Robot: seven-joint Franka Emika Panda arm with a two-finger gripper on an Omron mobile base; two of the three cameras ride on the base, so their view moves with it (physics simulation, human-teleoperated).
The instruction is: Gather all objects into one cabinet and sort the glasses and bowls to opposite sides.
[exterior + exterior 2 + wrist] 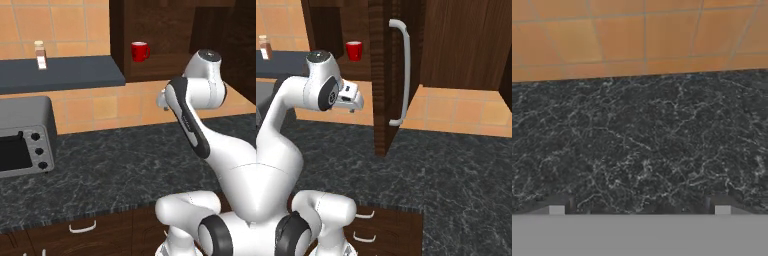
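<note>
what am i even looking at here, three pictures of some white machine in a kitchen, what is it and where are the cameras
It is a computer-rendered kitchen with a white robot arm on a base that can drive. Two cameras ride on that base behind the arm: one looks over it from the left, the other from the right, so both show the same place from two sides. The third camera sits on the hand and looks along the pincer; its two small pale tips stand far apart at the bottom, so it is open and holds nothing. That view looks down on the dark speckled counter and the orange tiled wall. On the counter at the left stands a grey toaster oven. Above, a red cup sits inside the open dark wood cabinet, whose door has a long pale handle. A small bottle stands on a dark shelf beside it.
</note>
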